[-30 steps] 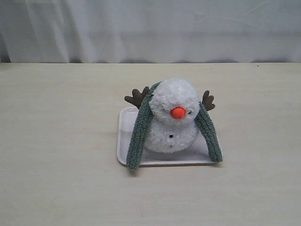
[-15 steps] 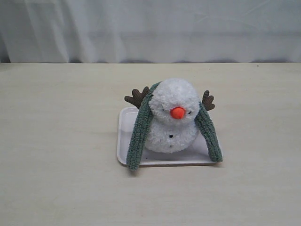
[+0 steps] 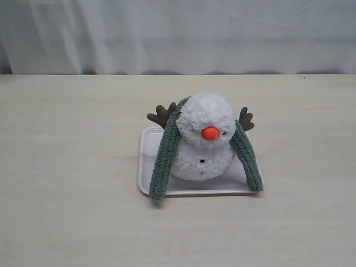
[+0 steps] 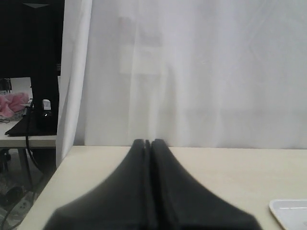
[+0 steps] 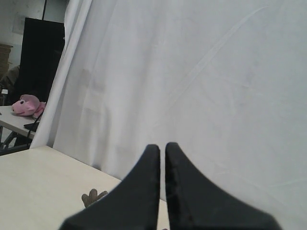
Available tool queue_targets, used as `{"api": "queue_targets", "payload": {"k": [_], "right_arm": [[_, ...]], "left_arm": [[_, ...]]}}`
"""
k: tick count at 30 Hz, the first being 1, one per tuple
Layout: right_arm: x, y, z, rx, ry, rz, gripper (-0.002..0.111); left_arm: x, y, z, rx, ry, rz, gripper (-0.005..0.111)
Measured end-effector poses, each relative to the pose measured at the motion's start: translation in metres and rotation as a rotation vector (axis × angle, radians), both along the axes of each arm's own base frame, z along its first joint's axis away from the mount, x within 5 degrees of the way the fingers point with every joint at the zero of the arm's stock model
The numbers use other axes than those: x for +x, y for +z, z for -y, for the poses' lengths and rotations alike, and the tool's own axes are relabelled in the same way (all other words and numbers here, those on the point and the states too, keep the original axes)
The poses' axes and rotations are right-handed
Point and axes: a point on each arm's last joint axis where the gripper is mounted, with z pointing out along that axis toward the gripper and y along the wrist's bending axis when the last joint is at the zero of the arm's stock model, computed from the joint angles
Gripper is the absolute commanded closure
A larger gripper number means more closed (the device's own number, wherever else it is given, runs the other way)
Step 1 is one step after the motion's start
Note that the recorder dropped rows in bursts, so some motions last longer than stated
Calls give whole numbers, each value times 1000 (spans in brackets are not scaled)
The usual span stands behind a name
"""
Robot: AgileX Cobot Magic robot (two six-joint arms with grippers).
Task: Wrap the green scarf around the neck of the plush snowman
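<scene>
The plush snowman (image 3: 204, 113) sits on a white tray (image 3: 147, 146), facing the camera, orange nose forward. The green scarf (image 3: 165, 156) runs behind the head well above neck height, and its two ends hang down the front, one at the left and one at the right (image 3: 247, 157), both reaching the tray's front edge. The ends are not crossed. Neither gripper appears in the exterior view. My left gripper (image 4: 147, 142) is shut and holds nothing. My right gripper (image 5: 162, 146) is shut but for a sliver, empty, with a brown branch arm (image 5: 93, 196) just beyond it.
A white curtain (image 3: 178, 33) hangs along the table's far edge. The pale wooden table (image 3: 67, 167) surrounds the tray on all sides. A corner of the tray (image 4: 290, 211) shows in the left wrist view. A pink plush toy (image 5: 26, 104) lies on another table beyond the curtain.
</scene>
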Motion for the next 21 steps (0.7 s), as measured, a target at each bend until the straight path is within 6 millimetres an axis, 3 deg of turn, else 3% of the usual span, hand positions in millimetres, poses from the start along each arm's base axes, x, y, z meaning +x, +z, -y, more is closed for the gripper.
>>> {"api": "queue_targets", "payload": {"k": [21], "right_arm": [[0,0,0,0,0,0,104]], "left_arm": [[0,-16,0,27,1,-172,107]]}}
